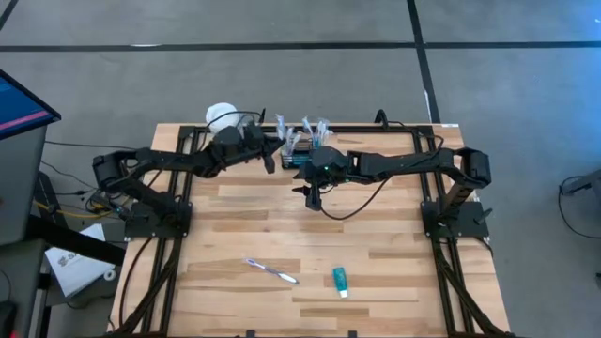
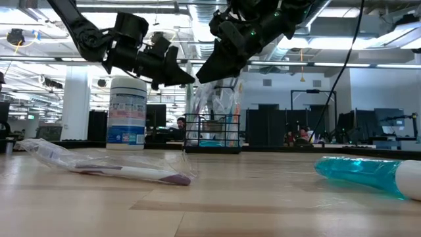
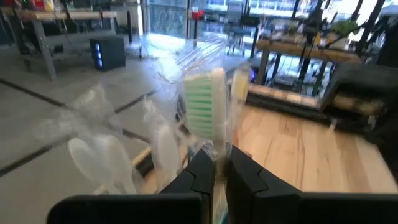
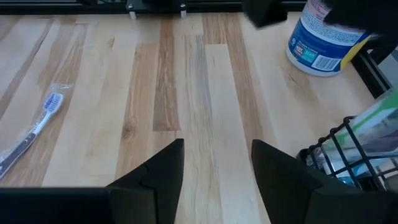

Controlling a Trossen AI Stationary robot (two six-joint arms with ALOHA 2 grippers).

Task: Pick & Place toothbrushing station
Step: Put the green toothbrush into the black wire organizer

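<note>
The black mesh basket [image 1: 299,150] stands at the far edge of the pale plank worktop [image 1: 376,235], beside a white canister [image 2: 127,112]. Left gripper [image 3: 216,171] jaws pinched shut; right gripper [image 4: 216,163] jaws part open, empty. Grey floor [image 1: 282,75] surrounds.

The table [image 1: 376,272] is pale wood in lighter and browner planks. The basket [image 2: 212,135] is black wire mesh. The canister [image 2: 127,112] is white with a blue label. A loose toothbrush [image 4: 34,127] in clear wrap has a blue-and-white head and dark purple handle. The tube [image 1: 340,281] is teal. Both arms are black.
</note>
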